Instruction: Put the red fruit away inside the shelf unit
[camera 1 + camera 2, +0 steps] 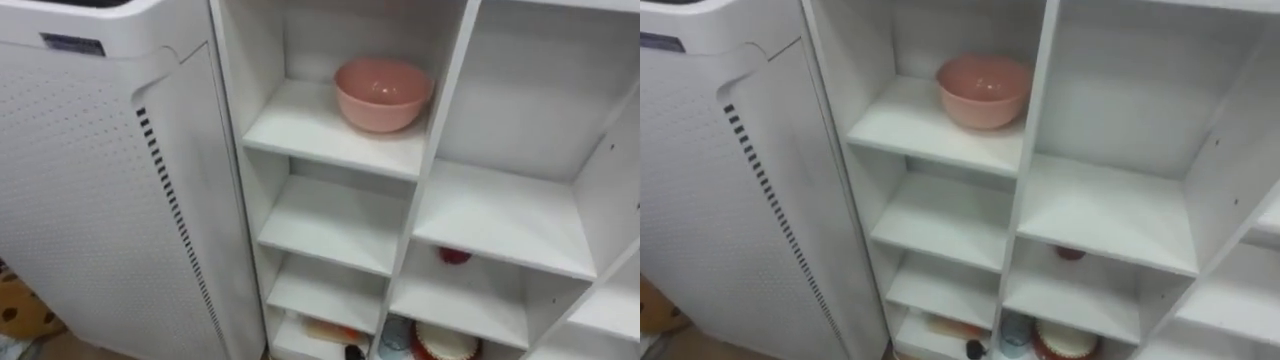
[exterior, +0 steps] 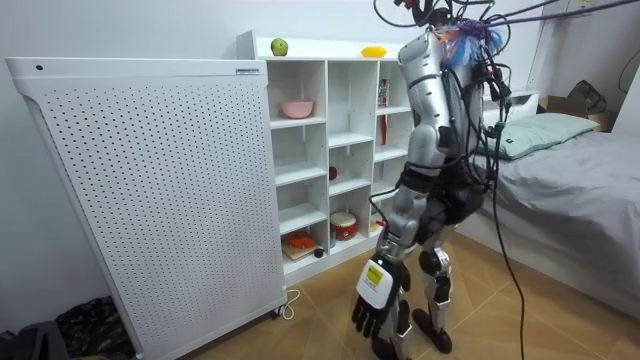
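Our left hand (image 2: 378, 292) hangs low beside the leg, close to the wooden floor, its dark fingers loose and pointing down with nothing in them. We stand facing the white shelf unit (image 1: 330, 222), with a bed (image 2: 590, 190) to our right.

We count three pieces of fruit, none of them in our hand. Two sit on the very top of the unit, well apart. One is a green apple (image 2: 279, 47), round and shiny, above the column nearest the white perforated cabinet (image 2: 150, 190). The other is a yellow fruit (image 2: 373, 51), low and oval, further along towards us. The third is a small red fruit (image 1: 455, 256), dark and round. It sits deep at the back of a compartment in the next column over from the bowl, lower down, and the shelf above it half hides it in the eye views.

There is one pink bowl (image 1: 383, 93), upright and empty, on an upper shelf of the column beside the cabinet. One red pot (image 2: 343, 225) with a pale lid stands in a compartment near the floor, below the red fruit.
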### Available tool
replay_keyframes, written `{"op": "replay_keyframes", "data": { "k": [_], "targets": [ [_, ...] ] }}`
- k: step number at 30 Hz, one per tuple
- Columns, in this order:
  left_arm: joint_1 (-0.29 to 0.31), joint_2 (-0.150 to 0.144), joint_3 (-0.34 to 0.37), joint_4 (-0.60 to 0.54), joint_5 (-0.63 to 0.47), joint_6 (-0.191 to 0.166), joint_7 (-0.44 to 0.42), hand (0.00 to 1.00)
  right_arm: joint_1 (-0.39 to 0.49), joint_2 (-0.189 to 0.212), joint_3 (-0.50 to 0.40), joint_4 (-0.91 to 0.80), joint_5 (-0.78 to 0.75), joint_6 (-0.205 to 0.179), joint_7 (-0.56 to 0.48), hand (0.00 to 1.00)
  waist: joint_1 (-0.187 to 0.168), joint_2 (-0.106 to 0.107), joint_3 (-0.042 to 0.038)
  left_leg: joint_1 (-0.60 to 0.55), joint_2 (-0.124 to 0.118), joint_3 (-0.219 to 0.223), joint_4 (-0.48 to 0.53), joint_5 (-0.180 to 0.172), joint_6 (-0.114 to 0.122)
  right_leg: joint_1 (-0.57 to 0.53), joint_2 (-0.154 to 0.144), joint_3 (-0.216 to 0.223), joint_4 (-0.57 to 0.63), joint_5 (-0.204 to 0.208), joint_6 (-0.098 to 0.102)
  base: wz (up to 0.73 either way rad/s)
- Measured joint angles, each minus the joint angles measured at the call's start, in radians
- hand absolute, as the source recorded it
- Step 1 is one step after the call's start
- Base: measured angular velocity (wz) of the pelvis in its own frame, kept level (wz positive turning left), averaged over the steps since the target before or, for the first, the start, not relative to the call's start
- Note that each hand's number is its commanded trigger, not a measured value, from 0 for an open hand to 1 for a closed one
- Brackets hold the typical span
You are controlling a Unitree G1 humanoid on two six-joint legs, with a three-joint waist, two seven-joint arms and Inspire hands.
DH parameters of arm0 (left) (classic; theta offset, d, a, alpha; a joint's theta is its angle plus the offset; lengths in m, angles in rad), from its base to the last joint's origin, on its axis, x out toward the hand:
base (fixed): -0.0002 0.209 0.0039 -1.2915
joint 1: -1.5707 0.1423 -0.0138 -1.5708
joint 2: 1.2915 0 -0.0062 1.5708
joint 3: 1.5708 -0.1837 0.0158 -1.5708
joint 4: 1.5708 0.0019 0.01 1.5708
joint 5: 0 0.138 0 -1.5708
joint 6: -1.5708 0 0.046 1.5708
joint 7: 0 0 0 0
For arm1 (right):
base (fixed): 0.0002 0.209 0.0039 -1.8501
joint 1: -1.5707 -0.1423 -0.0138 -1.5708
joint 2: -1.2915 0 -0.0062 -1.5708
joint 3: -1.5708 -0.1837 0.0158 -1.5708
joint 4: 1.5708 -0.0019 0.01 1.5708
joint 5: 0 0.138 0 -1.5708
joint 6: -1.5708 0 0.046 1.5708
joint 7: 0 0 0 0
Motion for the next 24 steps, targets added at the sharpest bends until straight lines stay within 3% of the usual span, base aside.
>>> {"op": "replay_keyframes", "data": {
  "k": [1, 3, 7, 12, 16, 20, 24],
  "targets": [
    [0.017, -0.011, 0.008, -0.005, 0.031, -0.007, 0.004, 0.0, 0.051, 0.012, 0.001, -0.005, -0.09, -0.002, 0.012, 0.0, -0.011, -0.004, -0.0095, 0.053, -0.002, 0.009, -0.039, 0.001, 0.0, 0.05, 0.009, 0.007, -0.035, 0.005, 0.007, -0.11],
    [0.023, -0.016, 0.011, -0.004, 0.068, -0.012, 0.004, 0.0, 0.083, 0.023, 0.003, -0.008, -0.224, -0.002, 0.016, 0.0, -0.013, -0.008, -0.0173, 0.116, -0.004, 0.023, -0.088, 0.004, -0.001, 0.099, 0.012, 0.027, -0.065, 0.009, 0.012, -0.23],
    [0.021, -0.015, 0.009, -0.015, 0.094, -0.033, 0.024, 0.0, 0.118, 0.031, 0.025, -0.044, -0.378, -0.022, 0.014, 0.0, -0.055, -0.021, -0.0111, 0.216, -0.006, 0.04, -0.159, 0.008, -0.007, 0.179, 0.015, 0.032, -0.104, 0.009, 0.014, -0.14],
    [0.015, -0.042, 0.041, -0.011, 0.101, -0.039, 0.053, 0.0, 0.189, 0.082, 0.028, -0.039, -0.436, -0.039, 0.013, 0.0, -0.098, -0.038, -0.0067, 0.327, -0.007, 0.041, -0.209, 0.009, -0.01, 0.302, 0.033, 0.04, -0.199, 0.019, 0.025, 0.04],
    [0.011, -0.081, 0.092, 0.013, 0.112, -0.041, 0.056, 0.0, 0.232, 0.12, -0.003, -0.024, -0.436, -0.042, 0.013, 0.0, -0.103, -0.029, -0.005, 0.385, -0.007, 0.057, -0.236, 0.009, -0.01, 0.35, 0.039, 0.088, -0.222, 0.024, 0.03, -0.1],
    [0.015, -0.091, 0.14, 0.029, 0.113, -0.033, 0.058, 0.0, 0.244, 0.15, -0.042, 0.002, -0.447, -0.041, 0.013, 0.0, -0.12, -0.019, -0.0056, 0.426, -0.006, 0.07, -0.263, 0.009, -0.012, 0.378, 0.043, 0.114, -0.232, 0.028, 0.031, -0.18],
    [0.009, -0.115, 0.166, 0.048, 0.134, 0.008, 0.063, 0.0, 0.266, 0.16, -0.087, 0.015, -0.446, -0.036, 0.009, 0.0, -0.127, -0.014, -0.0054, 0.458, -0.001, 0.098, -0.273, 0.009, -0.012, 0.393, 0.05, 0.146, -0.23, 0.035, 0.028, -0.23]
  ]
}}
